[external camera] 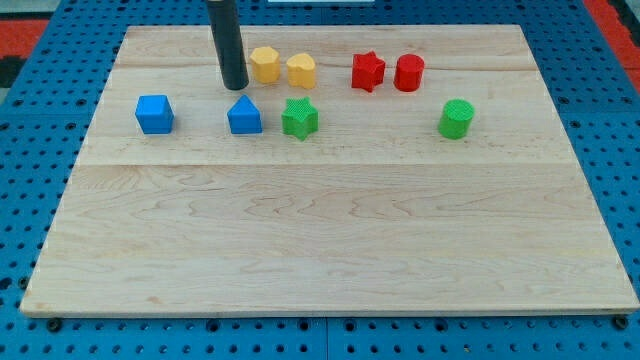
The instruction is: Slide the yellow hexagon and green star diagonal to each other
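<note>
1. Two yellow blocks sit side by side near the view's top of the worktop (330,240); the yellow hexagon (264,64) is the left one, the yellow heart-like block (301,70) just right of it. A push rightward would likely shove both.
2. The green star (299,118) lies below and right of the hexagon (already roughly diagonal), beside the blue house-shaped block (244,116).
3. My tip (235,86) stands upright, just left of the hexagon; this end effector has no jaws, only a rod.

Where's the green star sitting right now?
The green star sits left of centre in the view's upper part, just right of the blue block and below the two yellow blocks.
</note>
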